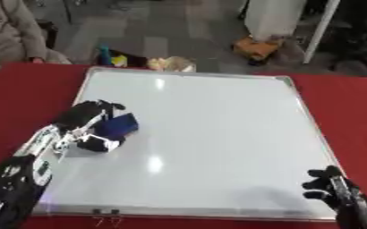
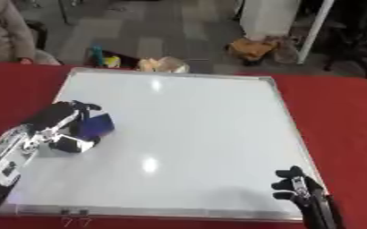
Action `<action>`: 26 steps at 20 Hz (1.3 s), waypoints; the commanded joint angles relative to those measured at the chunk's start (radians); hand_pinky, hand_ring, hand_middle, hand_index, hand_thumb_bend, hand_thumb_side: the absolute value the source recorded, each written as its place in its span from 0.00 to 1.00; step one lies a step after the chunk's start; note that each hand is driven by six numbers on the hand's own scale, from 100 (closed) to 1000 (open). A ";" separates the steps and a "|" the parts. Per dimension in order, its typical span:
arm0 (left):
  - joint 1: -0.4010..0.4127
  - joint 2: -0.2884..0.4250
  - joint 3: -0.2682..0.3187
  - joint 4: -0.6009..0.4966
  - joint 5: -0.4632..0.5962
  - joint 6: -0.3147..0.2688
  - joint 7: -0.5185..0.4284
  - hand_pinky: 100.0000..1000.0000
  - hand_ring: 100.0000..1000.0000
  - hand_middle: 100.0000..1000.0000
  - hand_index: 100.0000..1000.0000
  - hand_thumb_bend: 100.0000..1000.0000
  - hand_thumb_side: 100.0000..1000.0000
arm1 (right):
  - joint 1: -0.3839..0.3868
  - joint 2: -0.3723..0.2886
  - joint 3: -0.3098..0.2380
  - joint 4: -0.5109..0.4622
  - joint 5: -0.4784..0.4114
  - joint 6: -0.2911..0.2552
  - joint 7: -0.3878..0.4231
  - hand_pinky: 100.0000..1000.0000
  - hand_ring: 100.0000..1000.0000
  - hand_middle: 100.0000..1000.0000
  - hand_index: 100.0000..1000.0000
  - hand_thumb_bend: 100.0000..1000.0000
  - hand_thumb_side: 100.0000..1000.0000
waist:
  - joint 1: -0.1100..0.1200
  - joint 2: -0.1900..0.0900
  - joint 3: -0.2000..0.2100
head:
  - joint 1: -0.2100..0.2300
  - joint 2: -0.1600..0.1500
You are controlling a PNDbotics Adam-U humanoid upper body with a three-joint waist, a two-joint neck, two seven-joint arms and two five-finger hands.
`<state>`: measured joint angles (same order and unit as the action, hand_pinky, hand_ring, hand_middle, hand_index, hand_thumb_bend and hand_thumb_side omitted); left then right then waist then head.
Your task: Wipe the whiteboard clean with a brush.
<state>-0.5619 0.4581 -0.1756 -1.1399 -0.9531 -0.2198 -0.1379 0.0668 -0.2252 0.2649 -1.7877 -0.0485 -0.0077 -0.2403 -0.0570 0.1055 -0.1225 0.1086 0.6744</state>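
Note:
A white whiteboard [image 1: 210, 134] with a silver frame lies flat on the red table; I see no marks on its surface. My left hand [image 1: 89, 123] is over the board's left side, fingers curled round a dark blue brush [image 1: 117, 125] that rests on the board. My right hand [image 1: 331, 185] shows at the lower right corner of the board, fingers relaxed and held up, holding nothing.
The red table [image 1: 351, 116] extends past the board on both sides. A person sits at the far left edge [image 1: 10, 36]. Beyond the table, on the floor, are bags and a yellow object [image 1: 257, 47].

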 commanded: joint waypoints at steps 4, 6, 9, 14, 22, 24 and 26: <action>0.001 0.021 0.020 0.017 -0.027 0.005 0.012 0.49 0.47 0.46 0.86 0.30 0.21 | -0.004 -0.013 -0.008 -0.010 0.004 -0.001 -0.003 0.55 0.59 0.42 0.65 0.00 0.87 | 0.004 -0.008 0.000 | 0.000 -0.009; 0.007 0.021 0.023 0.025 -0.034 0.007 0.015 0.49 0.44 0.46 0.83 0.30 0.22 | -0.004 -0.013 -0.008 -0.010 0.004 -0.002 -0.003 0.55 0.59 0.42 0.65 0.00 0.87 | 0.004 -0.009 0.000 | 0.001 -0.010; 0.013 0.021 0.027 0.037 -0.042 0.011 0.020 0.49 0.42 0.46 0.78 0.30 0.22 | -0.004 -0.013 -0.008 -0.010 0.004 -0.002 -0.003 0.55 0.59 0.42 0.65 0.00 0.87 | 0.003 -0.009 0.001 | 0.002 -0.011; 0.024 0.022 0.031 0.055 -0.058 0.014 0.020 0.49 0.43 0.46 0.76 0.30 0.23 | -0.003 -0.012 -0.007 -0.008 0.004 -0.002 -0.002 0.56 0.59 0.42 0.65 0.00 0.87 | 0.003 -0.008 0.002 | 0.004 -0.011; 0.045 0.026 0.036 0.082 -0.082 0.018 0.010 0.49 0.43 0.46 0.74 0.30 0.25 | -0.003 -0.011 -0.008 -0.007 0.006 -0.002 -0.002 0.56 0.59 0.42 0.65 0.00 0.87 | 0.003 -0.007 0.005 | 0.005 -0.009; 0.052 0.028 0.038 0.085 -0.084 0.018 0.009 0.49 0.43 0.46 0.74 0.30 0.25 | -0.003 -0.011 -0.008 -0.007 0.006 -0.002 -0.002 0.56 0.59 0.42 0.65 0.00 0.87 | 0.003 -0.007 0.006 | 0.005 -0.008; 0.060 0.030 0.040 0.086 -0.083 0.018 0.009 0.48 0.43 0.46 0.73 0.30 0.25 | -0.003 -0.012 -0.008 -0.008 0.006 -0.002 -0.002 0.56 0.59 0.42 0.65 0.00 0.87 | 0.003 -0.007 0.008 | 0.005 -0.008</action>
<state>-0.5335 0.4576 -0.1357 -1.0987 -1.0074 -0.2071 -0.1171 0.0697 -0.2251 0.2649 -1.7870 -0.0461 -0.0076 -0.2404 -0.0535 0.0988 -0.1176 0.1121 0.6742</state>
